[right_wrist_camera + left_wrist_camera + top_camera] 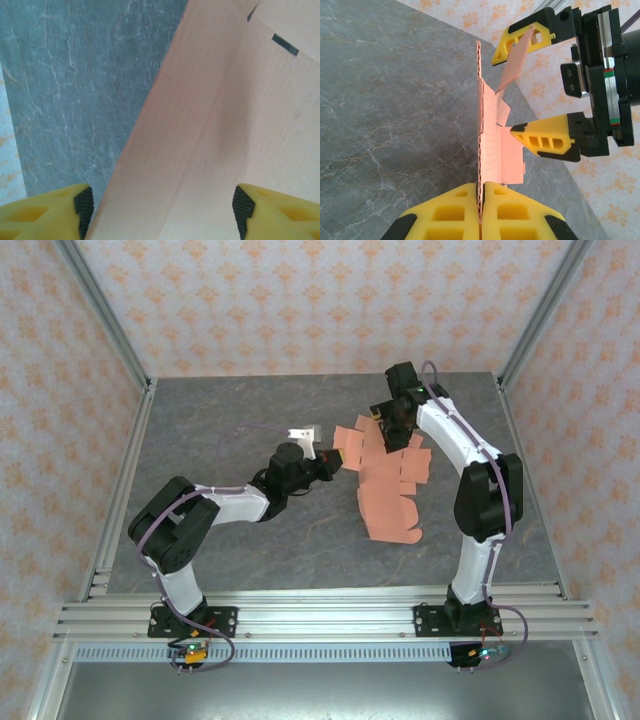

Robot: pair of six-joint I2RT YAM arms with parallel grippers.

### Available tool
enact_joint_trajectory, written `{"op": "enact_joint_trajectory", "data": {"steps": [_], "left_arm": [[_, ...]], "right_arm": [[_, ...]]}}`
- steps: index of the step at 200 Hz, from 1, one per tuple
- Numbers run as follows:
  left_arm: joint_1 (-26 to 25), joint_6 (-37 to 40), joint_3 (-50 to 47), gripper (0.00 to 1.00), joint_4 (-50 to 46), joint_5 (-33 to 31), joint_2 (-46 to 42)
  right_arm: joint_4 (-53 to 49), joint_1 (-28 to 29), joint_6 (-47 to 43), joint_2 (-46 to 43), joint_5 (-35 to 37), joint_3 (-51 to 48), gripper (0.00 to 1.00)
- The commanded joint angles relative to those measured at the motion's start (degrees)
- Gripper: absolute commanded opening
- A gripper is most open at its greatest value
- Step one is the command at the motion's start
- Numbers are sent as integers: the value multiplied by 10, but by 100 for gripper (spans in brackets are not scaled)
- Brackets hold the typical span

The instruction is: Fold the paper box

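Salmon creased paper box (385, 485): left end effector (481, 189) pinches it, right end effector (160, 207) spread.

Light was bright, even and diffuse, falling from above; only faint shadows lay on the grey worktop (200, 540). The overhead picture was sharp throughout. A soft shadow band crossed the paper box (225, 125), and the fingers (40, 212) of the right tool (160, 210) looked slightly blurred.
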Motion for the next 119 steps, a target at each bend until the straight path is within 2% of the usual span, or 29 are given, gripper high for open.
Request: {"op": "enact_joint_trajectory", "data": {"steps": [1,41,66,91,101,107,119], "left_arm": [[-2,26,3,1,39,4,-23],[-2,10,1,1,36,-9,-18],[-3,3,-5,2,37,-15,-16],[-2,-1,-7,3,36,-14,-14],[-2,0,-8,9,30,-13,-15],[-2,1,-7,18,25,-13,-16],[-1,9,-7,28,15,-7,-21]], "right_arm": [[-29,-8,-12,12,26,27,67],[-6,-8,-15,-3,23,7,46],[12,-8,-18,-20,31,-11,18],[46,-7,-14,-32,17,-40,11],[67,-9,-10,-35,0,-56,7],[95,-8,-8,-37,-13,-69,6],[151,-8,-4,-42,-40,-97,3]]}}
